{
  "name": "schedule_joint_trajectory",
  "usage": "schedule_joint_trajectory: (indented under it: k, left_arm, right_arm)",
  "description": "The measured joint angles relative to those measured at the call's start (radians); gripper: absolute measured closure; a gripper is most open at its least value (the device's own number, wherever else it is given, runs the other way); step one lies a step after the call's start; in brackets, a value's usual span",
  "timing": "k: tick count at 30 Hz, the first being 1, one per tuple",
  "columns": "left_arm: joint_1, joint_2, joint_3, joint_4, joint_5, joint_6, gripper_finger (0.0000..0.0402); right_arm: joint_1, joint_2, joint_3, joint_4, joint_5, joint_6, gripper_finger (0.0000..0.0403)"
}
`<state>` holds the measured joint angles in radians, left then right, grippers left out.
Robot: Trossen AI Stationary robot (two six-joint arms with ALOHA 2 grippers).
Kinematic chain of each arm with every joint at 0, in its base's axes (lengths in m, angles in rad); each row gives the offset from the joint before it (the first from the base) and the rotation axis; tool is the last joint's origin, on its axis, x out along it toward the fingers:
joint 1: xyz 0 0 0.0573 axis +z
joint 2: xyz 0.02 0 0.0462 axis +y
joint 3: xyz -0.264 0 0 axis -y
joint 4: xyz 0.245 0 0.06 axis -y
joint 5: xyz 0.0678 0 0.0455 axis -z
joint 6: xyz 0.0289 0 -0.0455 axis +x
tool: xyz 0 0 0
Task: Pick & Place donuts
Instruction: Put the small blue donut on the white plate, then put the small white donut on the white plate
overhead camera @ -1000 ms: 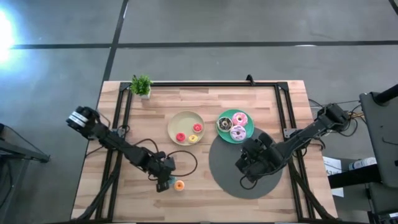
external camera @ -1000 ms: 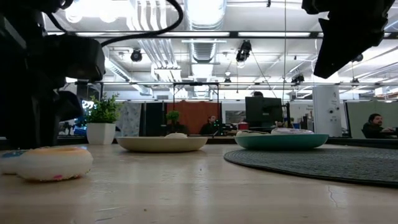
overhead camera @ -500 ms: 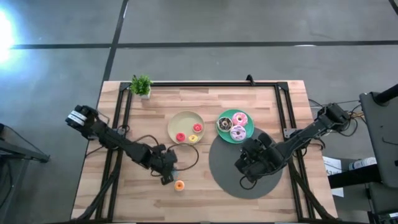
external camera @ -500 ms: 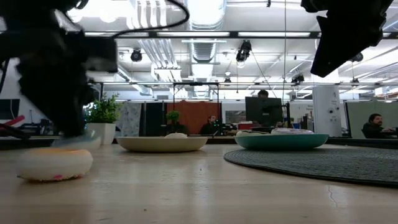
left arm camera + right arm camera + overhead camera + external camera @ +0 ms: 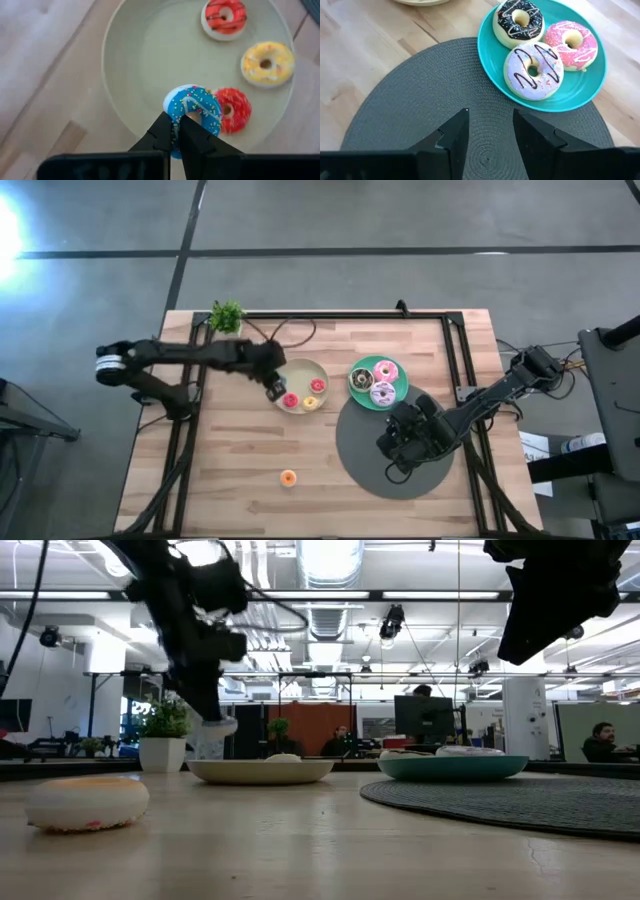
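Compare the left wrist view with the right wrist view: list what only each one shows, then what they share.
Only the left wrist view: the left gripper shut on the blue donut over the beige plate, which holds two red donuts and a yellow donut.

Only the right wrist view: the open right gripper over the grey mat, and the teal plate with three larger donuts.

Both: wooden tabletop.

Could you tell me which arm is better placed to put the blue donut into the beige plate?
Left. The left gripper is shut on the blue donut above the beige plate; the right gripper hovers open over the grey mat.
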<state>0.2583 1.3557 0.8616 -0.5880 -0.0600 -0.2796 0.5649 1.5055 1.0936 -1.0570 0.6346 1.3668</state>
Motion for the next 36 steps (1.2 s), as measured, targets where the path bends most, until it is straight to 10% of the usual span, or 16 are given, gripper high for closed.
schedule_joint_trajectory:
  k: [6, 20, 29, 36]
  left_arm:
    - [0.069, 0.112, 0.0, 0.127, 0.152, 0.053, 0.0386]
    - [0.068, 0.052, 0.004, 0.052, 0.031, 0.07, 0.0286]
    - [-0.08, -0.212, 0.002, 0.018, 0.092, -0.058, 0.0284]
    - [-0.348, -0.28, 0.001, -0.047, -0.122, -0.263, 0.0284]
  right_arm:
    - [0.0, 0.001, -0.001, 0.026, -0.002, 0.019, 0.0254]
    - [-0.006, 0.001, -0.002, 0.067, -0.002, -0.007, 0.0249]
    - [-0.122, 0.031, -0.002, 0.399, -0.112, -0.427, 0.0248]
    - [-0.216, 0.095, -0.002, 0.733, -0.311, -0.789, 0.0251]
